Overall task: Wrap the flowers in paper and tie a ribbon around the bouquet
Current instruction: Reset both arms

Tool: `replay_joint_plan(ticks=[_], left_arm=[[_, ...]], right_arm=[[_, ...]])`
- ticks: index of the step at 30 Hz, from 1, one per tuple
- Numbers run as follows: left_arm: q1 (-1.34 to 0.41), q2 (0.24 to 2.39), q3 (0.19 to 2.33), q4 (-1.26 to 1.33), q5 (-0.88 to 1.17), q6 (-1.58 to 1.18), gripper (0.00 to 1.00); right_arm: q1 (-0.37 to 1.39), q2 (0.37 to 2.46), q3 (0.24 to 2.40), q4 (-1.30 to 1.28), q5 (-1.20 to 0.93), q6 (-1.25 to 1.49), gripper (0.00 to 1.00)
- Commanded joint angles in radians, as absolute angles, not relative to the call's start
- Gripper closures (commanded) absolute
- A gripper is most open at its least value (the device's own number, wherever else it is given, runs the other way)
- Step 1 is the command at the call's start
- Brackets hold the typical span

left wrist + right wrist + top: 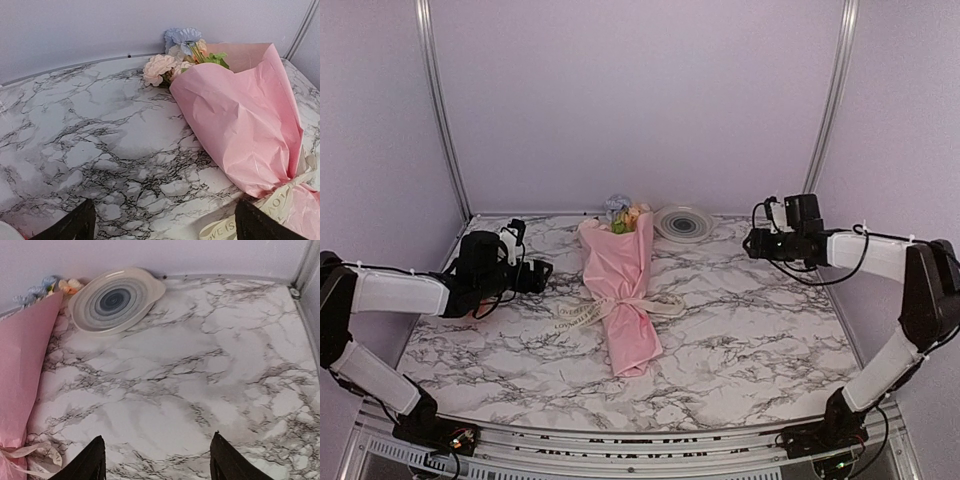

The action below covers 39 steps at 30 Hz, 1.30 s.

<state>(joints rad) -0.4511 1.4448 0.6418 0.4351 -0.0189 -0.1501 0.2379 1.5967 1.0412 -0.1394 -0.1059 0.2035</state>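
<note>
The bouquet [618,300] lies on the marble table, a long pink paper [240,130] cone with its wide end toward the back wall. The flowers [172,60], peach, white and pale blue, stick out of that end. A cream ribbon [620,305] with dark lettering is tied round its middle, its loops spread on both sides. My left gripper [542,275] hovers left of the bouquet, open and empty; in its wrist view the ribbon [270,212] lies by the right fingertip [260,225]. My right gripper [752,243] hangs far right of the bouquet, open, with bare marble between its fingertips [90,462].
A round grey-white ringed plate [683,222] leans at the back wall just right of the flower heads. Metal frame posts [440,110] stand in the back corners. Walls close the table on three sides.
</note>
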Motion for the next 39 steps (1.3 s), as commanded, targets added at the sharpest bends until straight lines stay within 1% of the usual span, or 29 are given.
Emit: replay_joint_plan(ticks=[1, 6, 9, 14, 17, 28, 35, 39], left_arm=[[-0.450, 1.396, 0.597, 0.414, -0.181, -0.132, 0.01], [-0.449, 1.392, 0.598, 0.399, -0.374, -0.127, 0.01], [-0.449, 1.374, 0.597, 0.397, -0.407, -0.119, 0.01], [-0.447, 1.322, 0.582, 0.396, -0.545, -0.042, 0.01], [-0.446, 1.310, 0.554, 0.402, -0.641, -0.034, 0.01], [-0.434, 1.242, 0.478, 0.460, -0.647, -0.004, 0.01], [-0.428, 1.242, 0.475, 0.466, -0.655, 0.003, 0.01], [-0.410, 1.271, 0.443, 0.521, -0.703, 0.028, 0.01]], right_arm=[[0.160, 1.443, 0.910, 0.044, 0.072, 0.266, 0.30], [0.040, 1.324, 0.716, 0.235, 0.106, 0.323, 0.29], [-0.010, 1.273, 0.628, 0.324, 0.146, 0.341, 0.29], [-0.027, 1.212, 0.533, 0.405, 0.231, 0.312, 0.26], [-0.028, 1.197, 0.509, 0.419, 0.216, 0.278, 0.23], [-0.028, 1.224, 0.469, 0.480, 0.140, 0.254, 0.23], [-0.027, 1.197, 0.421, 0.502, 0.131, 0.237, 0.23], [-0.028, 1.205, 0.401, 0.530, 0.154, 0.243, 0.18]])
